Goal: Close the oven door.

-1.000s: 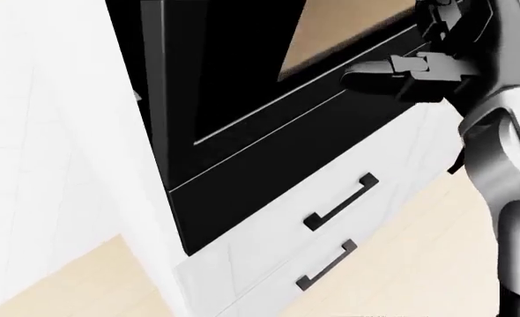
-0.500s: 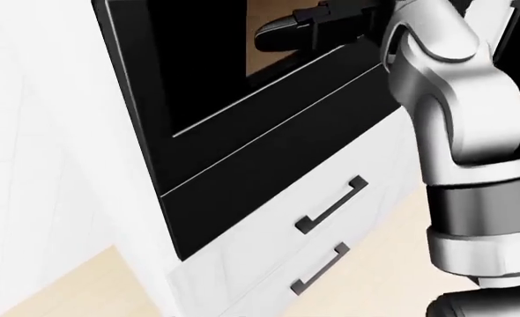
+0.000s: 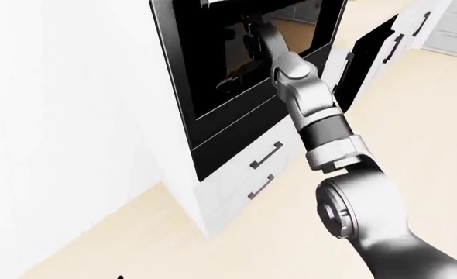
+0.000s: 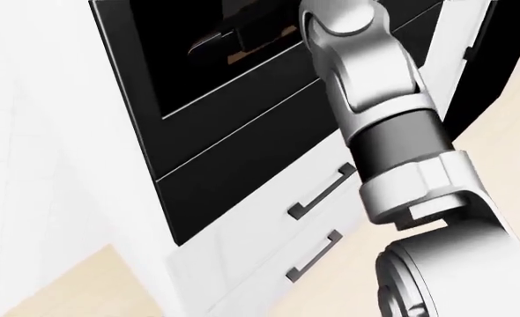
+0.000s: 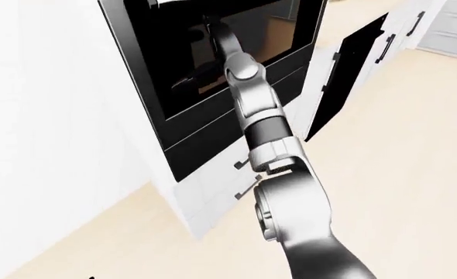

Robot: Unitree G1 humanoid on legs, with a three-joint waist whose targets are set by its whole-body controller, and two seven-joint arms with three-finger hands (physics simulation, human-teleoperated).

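The black oven is built into a white cabinet column. Its glass door stands upright and looks flush with the frame, with a pale handle bar at the top edge of the left-eye view. My right hand is black, with its fingers spread open and lying against the door glass. It also shows in the head view at the top. My silver right arm runs up from the lower right. My left hand is not in any view.
Two white drawers with black handles sit under the oven. A white side panel fills the left. An open dark cabinet door stands to the oven's right. Beige floor lies below.
My right hand has slid left across the oven door and the arm now crosses the middle of the head view. The picture has shifted slightly, so the camera moved too.
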